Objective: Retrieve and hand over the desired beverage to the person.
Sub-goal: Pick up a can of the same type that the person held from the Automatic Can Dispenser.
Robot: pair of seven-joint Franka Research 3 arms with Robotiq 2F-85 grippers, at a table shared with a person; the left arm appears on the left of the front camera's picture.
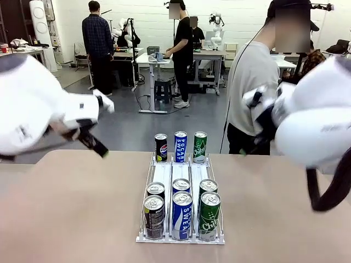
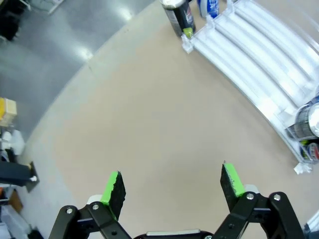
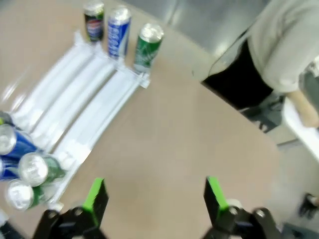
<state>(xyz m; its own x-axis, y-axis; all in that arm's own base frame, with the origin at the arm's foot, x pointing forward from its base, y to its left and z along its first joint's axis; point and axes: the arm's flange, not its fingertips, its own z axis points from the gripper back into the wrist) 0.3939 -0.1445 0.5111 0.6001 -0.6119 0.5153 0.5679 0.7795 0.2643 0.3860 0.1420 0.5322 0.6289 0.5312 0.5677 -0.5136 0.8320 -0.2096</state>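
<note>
A white three-lane rack (image 1: pixel 181 174) lies mid-table. Black (image 1: pixel 154 215), blue (image 1: pixel 182 213) and green (image 1: pixel 209 215) cans stand two deep at its near end. Beyond its far end stand a black can (image 1: pixel 160 147), a blue can (image 1: pixel 180 146) and a green can (image 1: pixel 200 146). The person (image 1: pixel 252 76) in a light grey top stands at the far right edge, turned sideways. My left gripper (image 2: pixel 173 183) is open over bare table left of the rack (image 2: pixel 259 64), well away from the black can (image 2: pixel 179 17). My right gripper (image 3: pixel 154 194) is open over bare table right of the rack (image 3: pixel 84 99), nothing between its fingers.
The tan table (image 1: pixel 71 208) has free room on both sides of the rack. Its far edge runs just behind the three far cans. Other people stand at workbenches (image 1: pixel 164 57) far behind. The person's trousers (image 3: pixel 239 84) are close to the table edge.
</note>
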